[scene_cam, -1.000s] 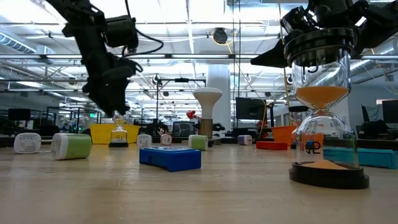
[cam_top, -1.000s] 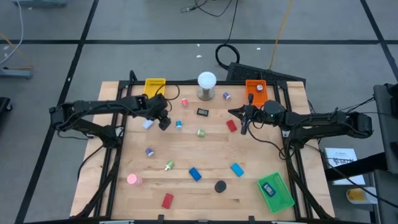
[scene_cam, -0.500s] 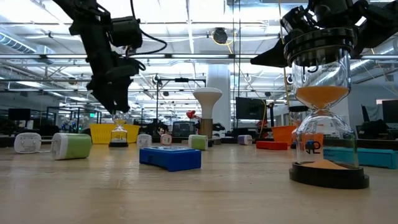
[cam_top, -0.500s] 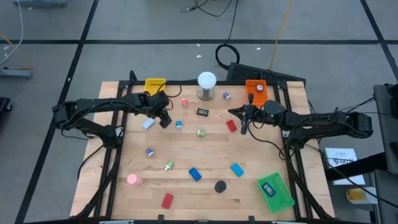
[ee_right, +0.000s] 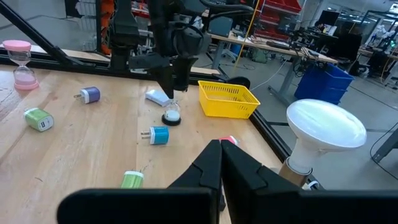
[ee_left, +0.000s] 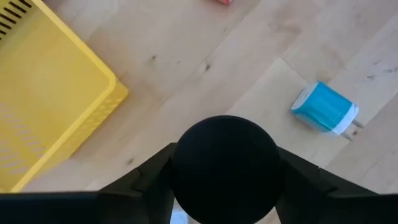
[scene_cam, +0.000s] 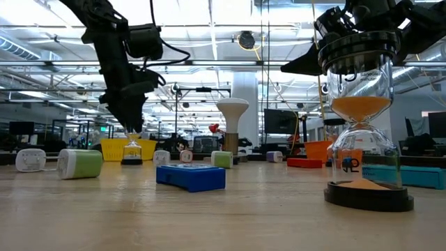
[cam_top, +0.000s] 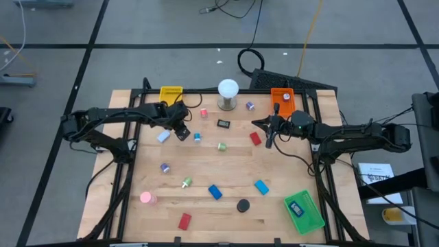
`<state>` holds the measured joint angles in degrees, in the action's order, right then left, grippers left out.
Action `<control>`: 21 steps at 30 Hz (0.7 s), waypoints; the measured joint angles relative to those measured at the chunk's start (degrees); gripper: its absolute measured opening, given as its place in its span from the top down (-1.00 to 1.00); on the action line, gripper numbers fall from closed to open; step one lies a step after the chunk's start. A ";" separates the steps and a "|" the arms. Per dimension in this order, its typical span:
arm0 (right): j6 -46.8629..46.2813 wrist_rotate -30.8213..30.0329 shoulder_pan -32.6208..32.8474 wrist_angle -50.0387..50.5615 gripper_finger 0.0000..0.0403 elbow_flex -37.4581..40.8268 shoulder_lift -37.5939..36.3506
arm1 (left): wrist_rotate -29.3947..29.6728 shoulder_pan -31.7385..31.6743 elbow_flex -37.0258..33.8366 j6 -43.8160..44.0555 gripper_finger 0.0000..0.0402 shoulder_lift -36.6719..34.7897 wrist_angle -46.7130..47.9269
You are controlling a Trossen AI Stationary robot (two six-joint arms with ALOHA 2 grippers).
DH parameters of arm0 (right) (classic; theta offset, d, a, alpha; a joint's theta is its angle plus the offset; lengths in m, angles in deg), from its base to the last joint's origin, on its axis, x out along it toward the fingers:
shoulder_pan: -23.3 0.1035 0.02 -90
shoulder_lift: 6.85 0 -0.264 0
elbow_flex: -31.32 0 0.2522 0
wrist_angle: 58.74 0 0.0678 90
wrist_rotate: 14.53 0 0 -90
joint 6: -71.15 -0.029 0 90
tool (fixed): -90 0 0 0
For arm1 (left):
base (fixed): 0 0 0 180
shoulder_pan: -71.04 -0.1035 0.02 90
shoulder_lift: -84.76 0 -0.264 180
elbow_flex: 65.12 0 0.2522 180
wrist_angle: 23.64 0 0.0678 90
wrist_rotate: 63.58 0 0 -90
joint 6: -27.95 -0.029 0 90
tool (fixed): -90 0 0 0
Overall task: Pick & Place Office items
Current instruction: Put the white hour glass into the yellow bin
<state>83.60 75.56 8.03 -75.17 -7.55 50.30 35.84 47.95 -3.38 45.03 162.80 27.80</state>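
Sliding slightly along the tabletop beside the yellow tray, the left tool hangs directly above a small black-capped hourglass, fingers flanking its cap, though whether they grip it cannot be told; the right tool waits shut, empty.

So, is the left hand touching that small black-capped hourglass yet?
Cannot tell. Left wrist view: the left hand flanks the hourglass cap, dark on dark, no plain gap.

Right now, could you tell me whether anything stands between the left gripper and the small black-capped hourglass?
Nothing visible does. The left gripper hangs directly over the hourglass, its fingers flanking the black cap; the yellow tray and blue plug lie off to the sides.
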 joint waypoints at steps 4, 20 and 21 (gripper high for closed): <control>0.00 0.00 0.00 0.00 1.00 0.00 0.00 | 2.56 -1.07 4.07 -0.34 -0.05 -1.64 2.18; -0.90 0.02 0.00 0.44 1.00 0.00 0.00 | 3.06 -24.53 13.79 -6.32 -0.05 -1.93 5.65; -0.89 0.00 0.00 0.43 1.00 0.00 0.00 | 2.69 -25.82 13.29 -6.47 -0.05 -1.36 4.81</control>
<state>82.71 75.56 8.03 -74.74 -7.55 50.30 38.52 22.13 9.91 38.56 161.44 32.61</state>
